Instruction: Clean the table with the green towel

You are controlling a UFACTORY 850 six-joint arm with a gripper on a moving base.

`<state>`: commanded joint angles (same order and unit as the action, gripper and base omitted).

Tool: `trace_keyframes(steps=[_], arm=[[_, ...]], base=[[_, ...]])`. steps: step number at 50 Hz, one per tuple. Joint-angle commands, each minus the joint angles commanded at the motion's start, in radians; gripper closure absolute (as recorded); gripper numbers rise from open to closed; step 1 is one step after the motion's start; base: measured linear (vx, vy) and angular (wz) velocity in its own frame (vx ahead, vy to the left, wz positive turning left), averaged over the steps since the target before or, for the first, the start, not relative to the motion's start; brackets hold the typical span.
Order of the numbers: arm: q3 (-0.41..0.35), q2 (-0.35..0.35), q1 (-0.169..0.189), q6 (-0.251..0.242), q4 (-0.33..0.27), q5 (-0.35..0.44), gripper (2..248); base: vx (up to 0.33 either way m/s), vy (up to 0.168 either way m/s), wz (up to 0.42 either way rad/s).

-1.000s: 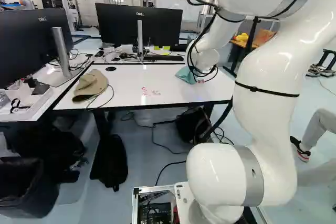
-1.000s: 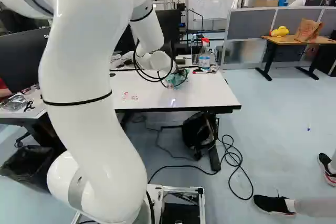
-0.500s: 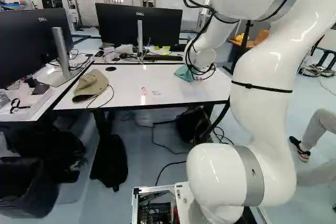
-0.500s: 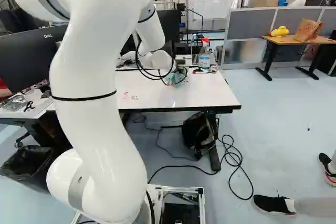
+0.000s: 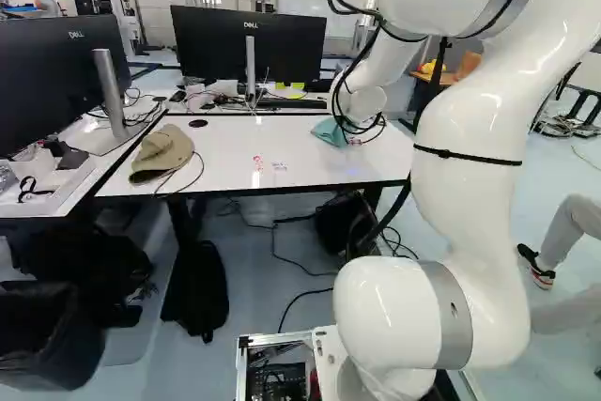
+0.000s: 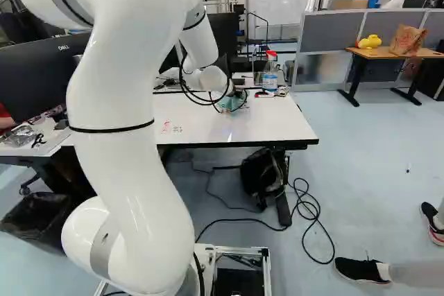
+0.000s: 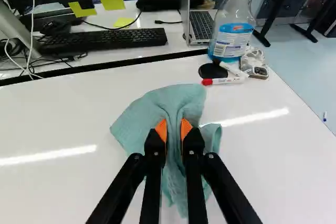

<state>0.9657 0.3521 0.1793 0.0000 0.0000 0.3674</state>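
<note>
1. Grip: fingers of the gripper (image 7: 174,128) clamped on a bunched fold of the green towel (image 7: 137,121), one orange pad on either side.
2. Towel position: far right part of the white table (image 5: 319,161), its loose folds spread around the fingertips and apparently lying on the surface.
3. Done, as far as seen: towel picked up and set for wiping. How much surface has been wiped cannot be told from these views.
4. Left to do: red marks (image 5: 258,163) show near the table's middle, towards the near edge, well apart from the towel. Judged to be the main target; wiping looks early or only partly complete.
5. Also unclear for wiping: left side, where a tan cap (image 5: 162,153) lies with a dark cable beside it.
6. Far right corner holds the spray bottle (image 7: 231,27) and a red-tipped marker (image 7: 223,81), the latter just beyond the towel. A far or rightward stroke could nudge the marker.
7. Next, probably: draw the towel nearer and left across the marks, pressed flat.
</note>
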Motion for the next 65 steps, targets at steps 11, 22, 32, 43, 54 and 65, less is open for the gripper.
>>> trace_keyframes(steps=[11, 22, 32, 43, 54, 65], arm=[[0.000, 0.000, 0.000, 0.000, 0.000, -0.036, 200], [0.000, 0.000, 0.000, 0.000, 0.000, -0.073, 200], [0.000, 0.000, 0.000, 0.000, 0.000, -0.106, 200], [0.000, 0.000, 0.000, 0.000, 0.000, -0.143, 200], [0.000, 0.000, 0.000, 0.000, 0.000, -0.180, 200], [0.000, 0.000, 0.000, 0.000, 0.000, -0.216, 200]], base=[[0.000, 0.000, 0.000], [0.000, 0.000, 0.000], [0.000, 0.000, 0.000], [0.000, 0.000, 0.000], [0.000, 0.000, 0.000], [0.000, 0.000, 0.000]])
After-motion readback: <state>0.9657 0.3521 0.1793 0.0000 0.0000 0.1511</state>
